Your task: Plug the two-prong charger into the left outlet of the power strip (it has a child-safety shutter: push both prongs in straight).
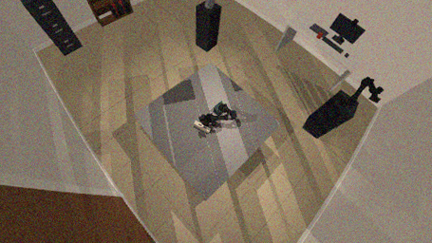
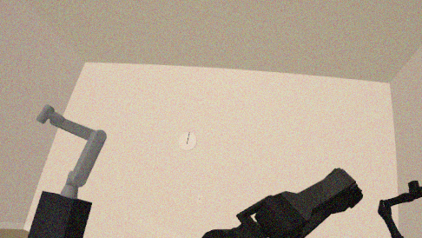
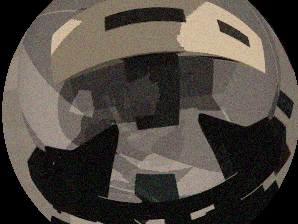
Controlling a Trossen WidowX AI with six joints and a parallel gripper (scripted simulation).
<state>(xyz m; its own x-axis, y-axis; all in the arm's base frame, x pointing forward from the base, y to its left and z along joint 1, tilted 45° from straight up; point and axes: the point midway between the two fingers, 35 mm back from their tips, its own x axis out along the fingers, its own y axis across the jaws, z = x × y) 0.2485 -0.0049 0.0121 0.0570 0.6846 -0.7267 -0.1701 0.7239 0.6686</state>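
Note:
In the wrist view the beige power strip [image 3: 193,26] curves across the top, with a dark slot on its left part and another on its right. A dark blocky charger [image 3: 149,96] sits just below the strip, ahead of the fingers. My gripper [image 3: 158,123] is open and empty; its dark fingers spread to the lower left and lower right, short of the charger. In the top view the power strip [image 1: 201,127] is a small pale bar on the grey table [image 1: 185,144], and the dark arm [image 1: 220,114] bends over it. The prongs are too small to make out.
Around the grey table are a black pedestal with a grey arm [image 1: 208,25] [image 2: 82,152], a black pedestal with a dark arm [image 1: 332,113], a filing cabinet [image 1: 50,21], a shelf [image 1: 109,6] and a desk with a monitor [image 1: 345,27]. The exterior camera looks mostly at a wall.

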